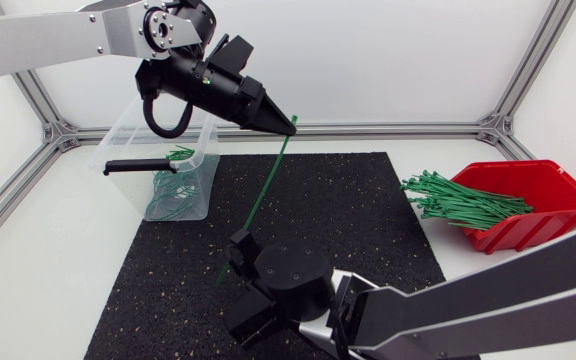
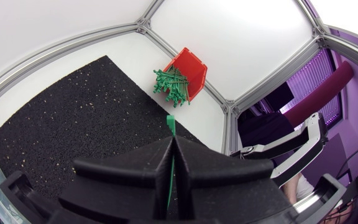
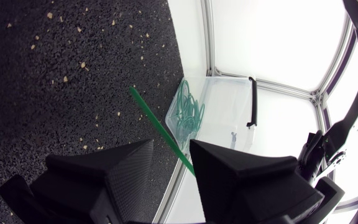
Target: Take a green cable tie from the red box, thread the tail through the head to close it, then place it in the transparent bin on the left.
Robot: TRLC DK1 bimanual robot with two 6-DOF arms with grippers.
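Note:
My left gripper (image 1: 286,122) hangs above the mat's far edge, shut on one end of a straight green cable tie (image 1: 263,195). The tie slants down toward the mat's front. In the left wrist view the tie's tip (image 2: 170,121) pokes out past the pressed-together fingers of the left gripper (image 2: 173,142). My right gripper (image 1: 236,256) sits low over the mat at the tie's lower end. In the right wrist view the tie (image 3: 151,115) runs through the gap of the right gripper (image 3: 171,146), whose fingers stand apart and wider than the tie. The red box (image 1: 538,180) holds several green ties.
The transparent bin (image 1: 133,150) with a black handle stands at the mat's far left corner, with closed green ties inside. It also shows ahead of the right gripper as the bin (image 3: 229,106). A black speckled mat (image 1: 348,210) covers the middle of the table.

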